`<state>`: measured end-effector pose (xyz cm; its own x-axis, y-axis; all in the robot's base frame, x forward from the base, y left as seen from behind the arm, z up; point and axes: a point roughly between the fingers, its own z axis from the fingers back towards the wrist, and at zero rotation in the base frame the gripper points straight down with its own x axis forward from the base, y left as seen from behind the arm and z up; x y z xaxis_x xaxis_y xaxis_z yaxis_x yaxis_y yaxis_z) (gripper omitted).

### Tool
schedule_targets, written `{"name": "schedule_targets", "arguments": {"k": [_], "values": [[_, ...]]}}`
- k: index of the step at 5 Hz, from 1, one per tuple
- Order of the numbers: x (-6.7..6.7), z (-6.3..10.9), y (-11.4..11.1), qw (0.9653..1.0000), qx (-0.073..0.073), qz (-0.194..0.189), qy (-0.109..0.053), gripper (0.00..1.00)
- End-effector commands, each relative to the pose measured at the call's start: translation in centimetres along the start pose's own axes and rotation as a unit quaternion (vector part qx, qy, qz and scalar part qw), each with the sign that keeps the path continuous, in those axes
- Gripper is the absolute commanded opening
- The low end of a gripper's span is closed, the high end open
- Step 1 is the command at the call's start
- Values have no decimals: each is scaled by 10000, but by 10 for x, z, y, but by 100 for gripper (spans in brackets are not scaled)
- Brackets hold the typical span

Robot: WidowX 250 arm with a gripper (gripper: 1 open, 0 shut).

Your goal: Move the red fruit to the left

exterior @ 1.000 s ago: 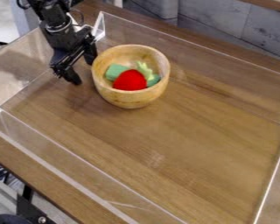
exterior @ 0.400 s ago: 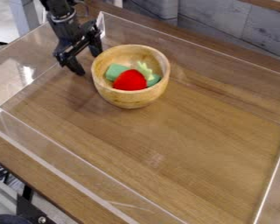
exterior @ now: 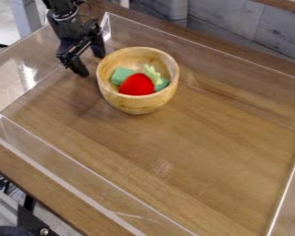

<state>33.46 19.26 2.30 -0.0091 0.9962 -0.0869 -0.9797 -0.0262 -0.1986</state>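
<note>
Shifted hardly at all since the earlier frame. Camera view: jaws of the gripper point(exterior: 82, 61) spread apart, just beside the wooden bowl point(exterior: 137, 81) at its left; inside that bowl, red fruit point(exterior: 137, 85) resting against a green block point(exterior: 124, 75).

Arm point(exterior: 66, 16): one unit sighted, dark in finish, entering at the upper left of the camera view and partly cut off by the top edge. Posture: it slants downward and toward the right of the picture. Gripper point(exterior: 95, 64): mounted at the lower end, tilted rather than upright, tips directed down and to the right. Jaws found standing wide open, the two dark fingers parted, with nothing held between them. Wrist point(exterior: 71, 30): dark and bulky, directly above the fingers (its finer joints are too small to certify).
</note>
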Motion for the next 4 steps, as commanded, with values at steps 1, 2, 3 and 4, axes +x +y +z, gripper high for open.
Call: {"name": "schedule_targets", "arguments": {"k": [1, 2, 3, 4], "values": [[6, 7, 4, 9998, -89, 89, -162, 100], [7, 6, 6, 9996, -78, 152, -213, 0], [11, 6, 10, 9994, -58, 228, -264, 0], [13, 6, 8, 9990, -22, 340, -293, 0]]}}
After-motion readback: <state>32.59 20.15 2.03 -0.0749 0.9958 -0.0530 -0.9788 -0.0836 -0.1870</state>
